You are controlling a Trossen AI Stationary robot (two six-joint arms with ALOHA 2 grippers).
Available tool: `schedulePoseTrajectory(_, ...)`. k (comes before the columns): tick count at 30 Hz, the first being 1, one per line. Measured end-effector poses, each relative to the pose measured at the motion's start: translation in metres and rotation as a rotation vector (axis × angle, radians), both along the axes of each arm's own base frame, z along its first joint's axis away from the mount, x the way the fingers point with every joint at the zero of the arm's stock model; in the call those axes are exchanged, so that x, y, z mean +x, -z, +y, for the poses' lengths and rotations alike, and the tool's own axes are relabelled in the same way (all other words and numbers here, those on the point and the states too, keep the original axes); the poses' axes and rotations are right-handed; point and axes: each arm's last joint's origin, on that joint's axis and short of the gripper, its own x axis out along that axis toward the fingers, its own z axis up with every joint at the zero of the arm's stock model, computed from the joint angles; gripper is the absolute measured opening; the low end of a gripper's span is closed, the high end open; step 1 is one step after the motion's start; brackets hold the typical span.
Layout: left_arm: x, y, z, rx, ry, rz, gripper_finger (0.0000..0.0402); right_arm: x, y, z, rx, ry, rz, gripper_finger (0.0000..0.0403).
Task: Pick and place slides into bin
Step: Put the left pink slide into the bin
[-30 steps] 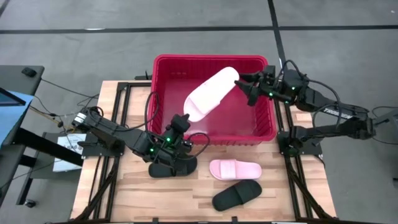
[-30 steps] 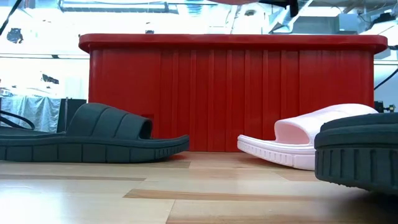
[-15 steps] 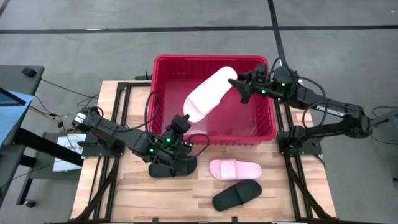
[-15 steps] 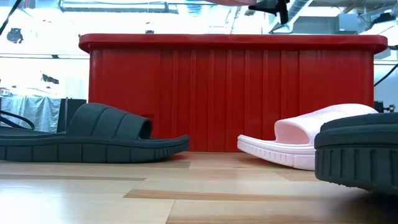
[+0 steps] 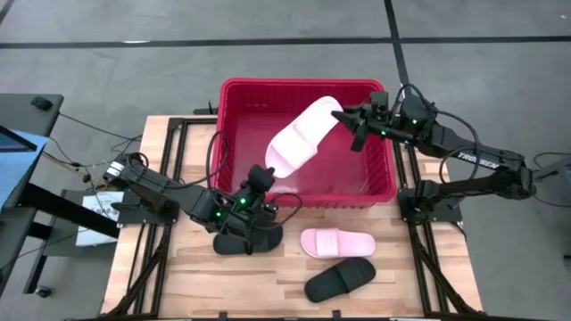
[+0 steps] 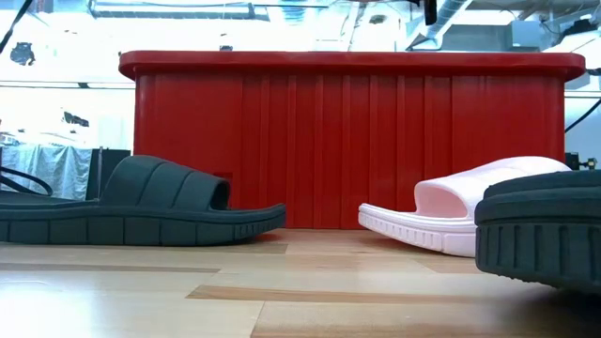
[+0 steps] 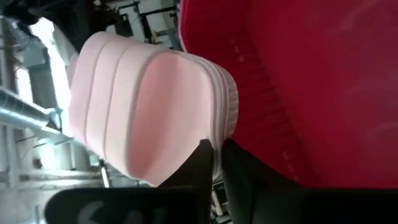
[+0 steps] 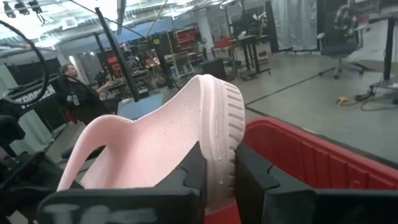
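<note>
A pale pink slide hangs tilted above the bin, which stands at the far edge of the table, and it is held at both ends. The right gripper is clamped on its upper end over the bin's right side, and the left gripper pinches its lower end near the bin's front wall; the right fingers are closed tight on the sole edge, while the left ones are starting to open. The step in hand looks like a shared carry or handover of this slide into the bin. Next, the left grip likely needs to let go while the right keeps hold. Outside the bin, a second pink slide and a black slide lie near the front edge, and another black slide sits beneath the left arm.
</note>
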Motion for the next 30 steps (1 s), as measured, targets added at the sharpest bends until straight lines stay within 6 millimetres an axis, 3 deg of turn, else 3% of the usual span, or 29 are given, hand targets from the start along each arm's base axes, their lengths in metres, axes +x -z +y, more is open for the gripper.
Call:
schedulePoseTrajectory(11, 0.0, -0.002, -0.012, -0.056, 0.05, -0.052, 0.0033, -0.013, -0.006, -0.002, -0.034, 0.018, -0.018, 0.0038)
schedulePoseTrajectory(23, -0.008, -0.005, -0.028, 0.017, 0.029, -0.099, 0.0033, -0.036, -0.016, -0.008, -0.077, 0.101, -0.063, 0.0038)
schedulePoseTrajectory(30, -0.017, -0.007, -0.042, 0.087, 0.01, -0.137, 0.0034, -0.045, -0.026, -0.017, -0.13, 0.153, 0.055, 0.0036)
